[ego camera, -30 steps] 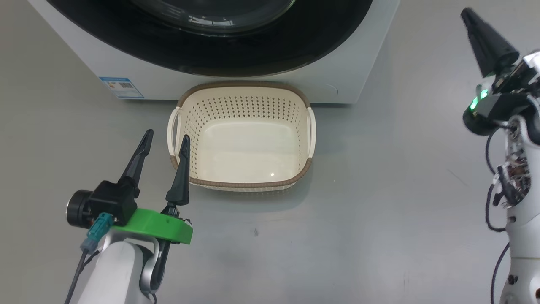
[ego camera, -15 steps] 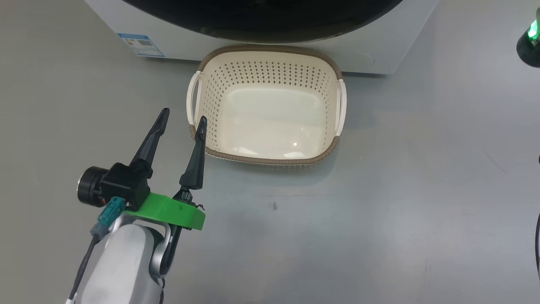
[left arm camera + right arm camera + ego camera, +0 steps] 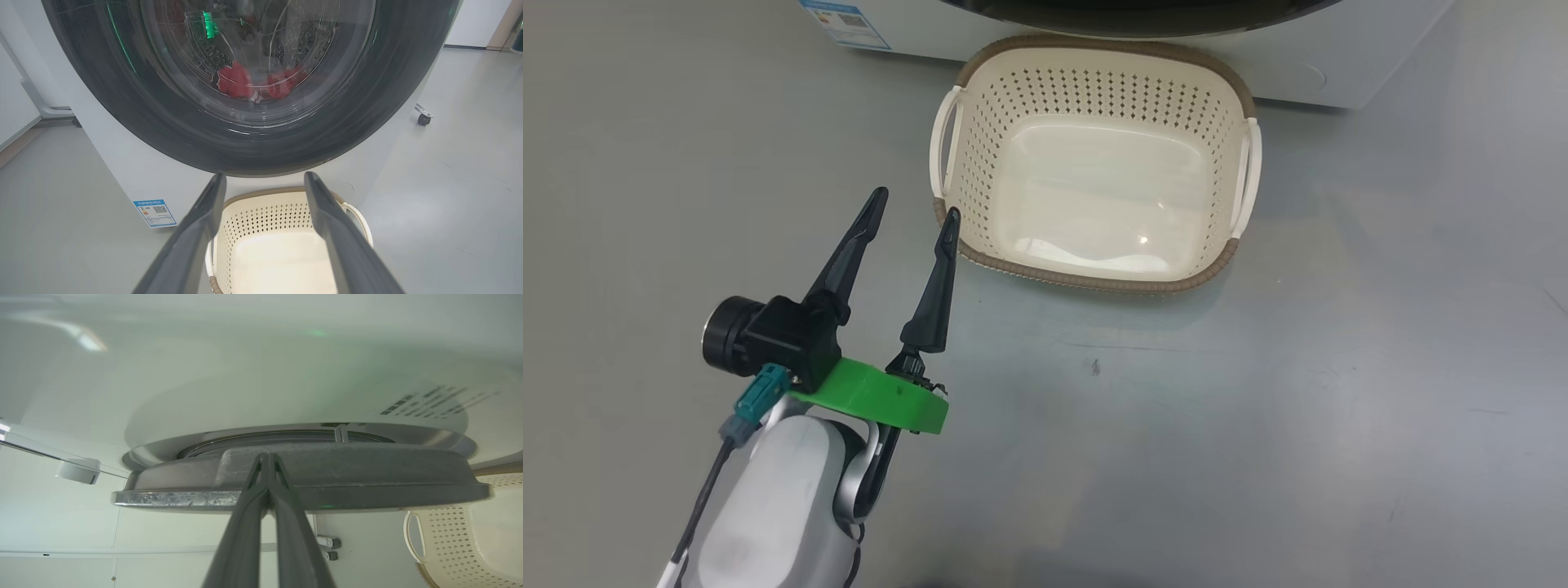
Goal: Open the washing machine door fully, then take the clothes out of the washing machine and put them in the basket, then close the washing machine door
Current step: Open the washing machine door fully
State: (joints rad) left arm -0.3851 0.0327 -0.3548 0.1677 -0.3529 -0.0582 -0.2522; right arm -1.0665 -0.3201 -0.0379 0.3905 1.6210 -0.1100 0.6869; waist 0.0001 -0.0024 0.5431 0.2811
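Note:
The cream basket (image 3: 1094,282) stands empty on the floor against the white washing machine (image 3: 1339,82). My left gripper (image 3: 915,202) hovers open just left of the basket's near left corner, holding nothing. In the left wrist view the open gripper (image 3: 265,174) faces the round black washing machine door (image 3: 122,102), and the red clothes (image 3: 235,79) lie behind its glass above the basket (image 3: 265,212). In the right wrist view my right gripper (image 3: 267,455) is shut, its tips at a recess in the rim of the door (image 3: 367,473), which is seen edge-on.
Grey floor spreads around the basket to the left, right and front. A blue label (image 3: 845,12) sits at the machine's lower left corner. A small caster wheel (image 3: 423,118) stands right of the machine. The basket (image 3: 449,547) shows at the right wrist view's lower right.
The head camera has moved, so the basket and machine now sit higher and further right, and the right arm has left that picture. The left gripper stays open beside the basket.

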